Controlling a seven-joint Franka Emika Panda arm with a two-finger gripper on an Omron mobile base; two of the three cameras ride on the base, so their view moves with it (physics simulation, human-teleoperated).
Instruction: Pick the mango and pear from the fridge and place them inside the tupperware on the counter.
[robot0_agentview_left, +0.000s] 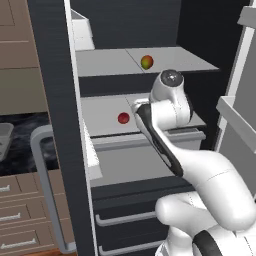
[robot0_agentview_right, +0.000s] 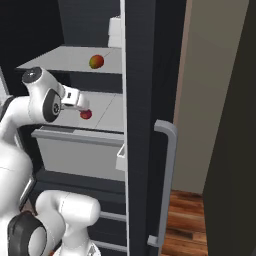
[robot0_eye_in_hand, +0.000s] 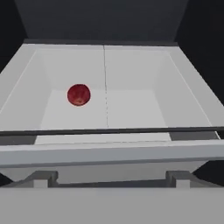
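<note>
At the far left of the left base view, the counter (robot0_agentview_left: 20, 145) of black marbled stone sits above brown wooden drawers (robot0_agentview_left: 17, 220), with a grey container edge, probably the tupperware (robot0_agentview_left: 5, 140), at the frame border. Right of it stands the open door (robot0_agentview_left: 55, 125) of the fridge (robot0_agentview_left: 130, 20), its silver bar handle (robot0_agentview_left: 42, 190) near the camera. Inside, the upper shelf (robot0_agentview_left: 110, 62) carries a green-and-red fruit, likely the mango (robot0_agentview_left: 146, 62), toward its right. The lower shelf (robot0_agentview_left: 102, 117) holds a small red fruit (robot0_agentview_left: 123, 118), just left of the white arm (robot0_agentview_left: 170, 100), which reaches into the fridge at that level and hides the tool. The hand view looks down into the lower shelf, with the red fruit left of centre; whether the tool is released or clenched cannot be told. The right base view shows the wrist beside the red fruit.
</note>
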